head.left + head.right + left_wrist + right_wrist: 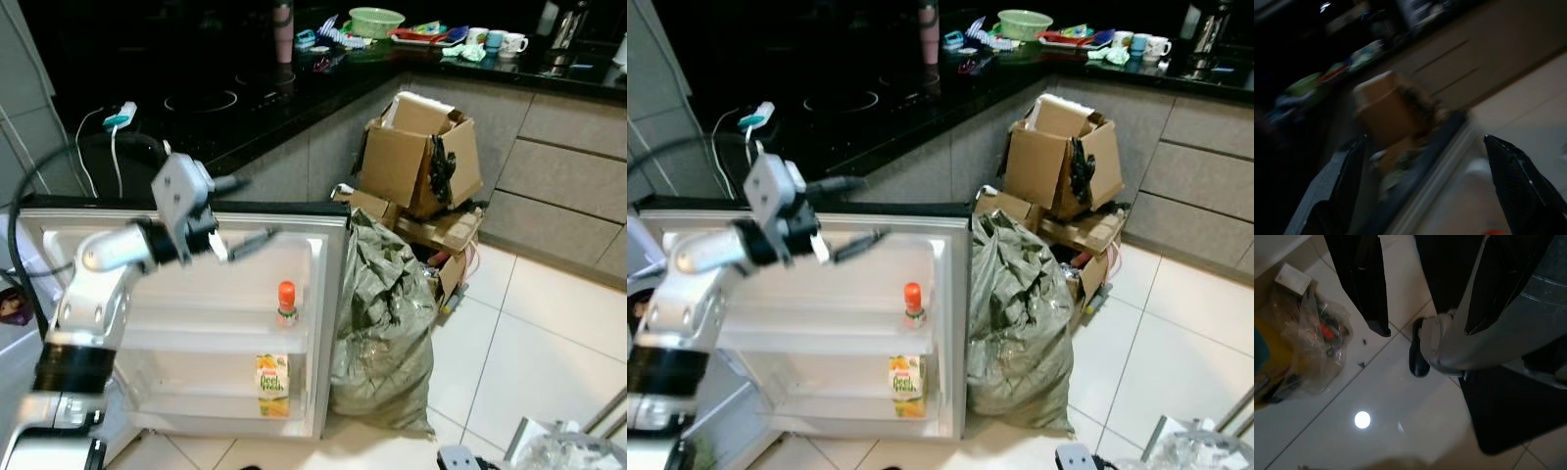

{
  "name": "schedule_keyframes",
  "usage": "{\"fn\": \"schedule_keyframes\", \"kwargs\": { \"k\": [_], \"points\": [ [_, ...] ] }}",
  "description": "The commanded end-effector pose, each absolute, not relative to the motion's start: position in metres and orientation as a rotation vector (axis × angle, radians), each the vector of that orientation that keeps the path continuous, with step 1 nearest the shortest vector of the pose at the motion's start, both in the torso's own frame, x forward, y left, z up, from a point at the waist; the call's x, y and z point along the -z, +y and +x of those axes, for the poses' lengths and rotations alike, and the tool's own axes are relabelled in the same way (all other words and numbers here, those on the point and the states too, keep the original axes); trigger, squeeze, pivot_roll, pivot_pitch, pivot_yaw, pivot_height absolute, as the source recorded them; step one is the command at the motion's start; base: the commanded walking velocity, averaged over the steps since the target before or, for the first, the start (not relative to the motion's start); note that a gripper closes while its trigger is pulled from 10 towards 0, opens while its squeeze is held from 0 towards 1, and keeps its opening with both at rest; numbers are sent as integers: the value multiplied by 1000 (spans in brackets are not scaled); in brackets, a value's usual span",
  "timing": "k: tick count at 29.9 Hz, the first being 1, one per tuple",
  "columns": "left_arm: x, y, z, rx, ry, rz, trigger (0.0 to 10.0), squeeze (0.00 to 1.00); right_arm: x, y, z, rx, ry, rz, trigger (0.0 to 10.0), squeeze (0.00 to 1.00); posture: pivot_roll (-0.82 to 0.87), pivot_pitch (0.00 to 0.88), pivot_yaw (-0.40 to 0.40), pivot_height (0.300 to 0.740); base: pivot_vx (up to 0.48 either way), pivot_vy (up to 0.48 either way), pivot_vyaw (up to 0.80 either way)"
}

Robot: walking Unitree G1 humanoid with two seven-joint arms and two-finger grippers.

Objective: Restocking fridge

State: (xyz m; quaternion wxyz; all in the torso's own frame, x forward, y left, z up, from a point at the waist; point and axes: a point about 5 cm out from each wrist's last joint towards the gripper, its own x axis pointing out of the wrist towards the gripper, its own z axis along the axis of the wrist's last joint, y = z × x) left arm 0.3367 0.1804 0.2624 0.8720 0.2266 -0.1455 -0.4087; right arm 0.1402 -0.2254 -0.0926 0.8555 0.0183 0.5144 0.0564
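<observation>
The fridge door [331,294] stands open, its white shelves facing me. A small bottle with an orange cap [286,304] stands upright on the middle door shelf. Below it, a yellow juice carton [272,386] sits on the bottom shelf. My left gripper [257,208] is raised at the door's top edge, above and left of the bottle, open with nothing between its fingers [1347,171]. My right gripper [1425,330] hangs idle and open, pointing down at the tiled floor.
A stuffed grey-green sack [382,333] leans against the door's right edge. Stacked cardboard boxes [416,162] sit behind it by the cabinets. A black countertop [225,108] with cables runs behind the door. A clear plastic bag of rubbish [1303,347] lies on the floor.
</observation>
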Motion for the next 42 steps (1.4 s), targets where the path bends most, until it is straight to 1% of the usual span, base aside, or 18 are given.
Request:
{"fn": "schedule_keyframes", "kwargs": {
  "k": [1, 10, 15, 18, 19, 20, 23, 24, 26, 27, 31, 36, 42],
  "points": [
    [-263, 187, 345, 807, -262, 545, 10000, 0, 93, -224, 141, -111, 1081, 40, 10000, 0, -103, 0, 9, 740, 0, 0, 0],
    [-276, 190, 364, 820, -178, 653, 10000, 0, 93, -223, 142, -103, 1074, 47, 10000, 0, -115, 0, 22, 740, 0, 0, 0],
    [-287, 198, 379, 834, -79, 774, 10000, 0, 93, -225, 139, -89, 1077, 53, 10000, 0, -122, 0, 28, 740, 0, 0, 0],
    [-290, 202, 382, 812, -55, 811, 10000, 0, 93, -225, 139, -86, 1077, 54, 10000, 0, -128, 0, 33, 740, 0, 0, 0],
    [-293, 205, 387, 762, -31, 869, 10000, 0, 93, -226, 139, -82, 1075, 55, 10000, 0, -131, 0, 35, 740, 0, 0, 0],
    [-293, 205, 387, 762, -31, 869, 10000, 0, 93, -226, 139, -82, 1075, 55, 10000, 0, -131, 0, 35, 740, 0, 0, 0],
    [-293, 207, 393, 689, -9, 944, 10000, 0, 94, -227, 136, -77, 1080, 55, 10000, 0, -134, 0, 37, 740, 0, 0, 0],
    [-291, 207, 395, 662, 6, 985, 7176, 0, 94, -227, 136, -77, 1080, 56, 10000, 0, -136, 0, 38, 740, 0, 0, 0],
    [-289, 207, 396, 656, 12, 999, 7176, 0, 94, -227, 135, -77, 1080, 56, 10000, 0, -136, 0, 38, 740, 0, 0, 0],
    [-286, 207, 397, 655, 26, 1022, 0, 0, 94, -227, 135, -77, 1080, 57, 10000, 0, -139, 0, 39, 740, 0, 0, 0],
    [-271, 209, 400, 631, 81, 1117, 0, 0, 94, -227, 135, -73, 1079, 61, 10000, 0, -141, 0, 42, 740, 0, 0, 0],
    [-266, 209, 401, 631, 94, 1131, 0, 0, 94, -227, 136, -72, 1077, 62, 10000, 0, -142, 0, 43, 740, 0, 0, 0],
    [-259, 205, 404, 624, 110, 1195, 0, 0, 95, -227, 134, -68, 1079, 66, 10000, 0, -144, 0, 47, 740, 0, 0, 0]
  ]
}}
